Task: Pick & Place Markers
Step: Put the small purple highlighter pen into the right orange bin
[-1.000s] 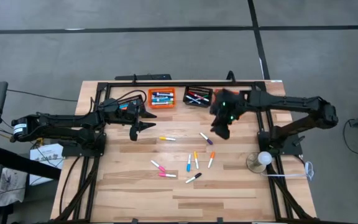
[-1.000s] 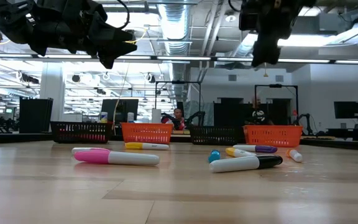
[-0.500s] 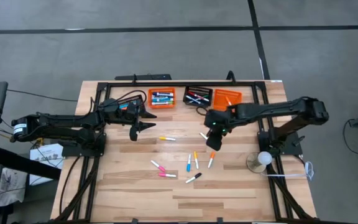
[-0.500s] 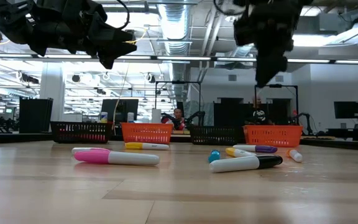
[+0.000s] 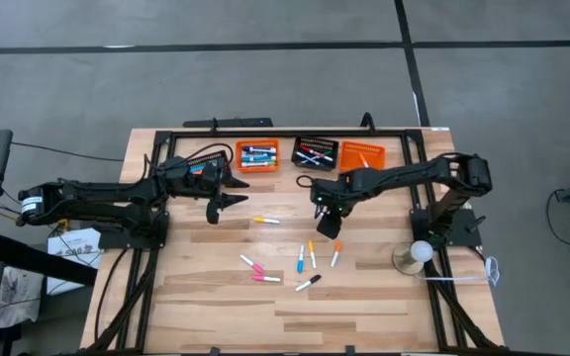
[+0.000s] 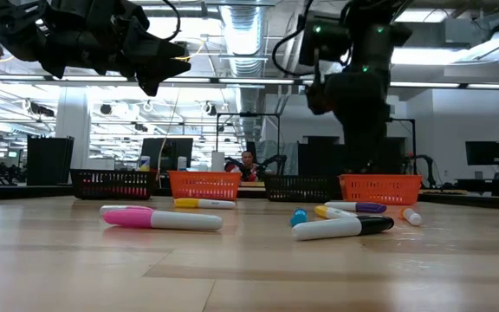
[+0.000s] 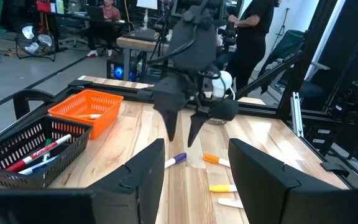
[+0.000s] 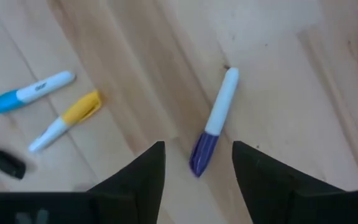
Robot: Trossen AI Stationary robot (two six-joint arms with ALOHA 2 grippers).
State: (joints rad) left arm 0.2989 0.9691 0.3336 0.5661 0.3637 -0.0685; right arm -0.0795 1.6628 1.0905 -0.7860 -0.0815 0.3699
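Observation:
Several markers lie loose on the wooden table [image 5: 216, 316]. Among them are a purple-capped one [image 8: 213, 118], a blue one [image 8: 27, 93], a yellow one [image 8: 67, 121] and a black-capped one [image 8: 2, 163]. My right gripper [image 8: 197, 147] is open and points down just over the purple-capped marker [image 7: 176, 160]. Its fingers stand on either side of the purple cap without touching it. My left gripper [image 5: 224, 207] waits open and level, high over the table's left middle, with nothing between its fingers.
Along the far edge stand an orange basket [image 5: 257, 155], a black basket [image 5: 315, 152] and a second orange basket [image 5: 362, 155], with markers in all three. Pink markers [image 5: 258, 272] lie toward the near left. A round white object [image 5: 420, 253] sits at the right edge.
My right gripper has come almost straight down toward the table. It has sunk and tipped to point steeply down over the purple-capped marker. The markers have not moved.

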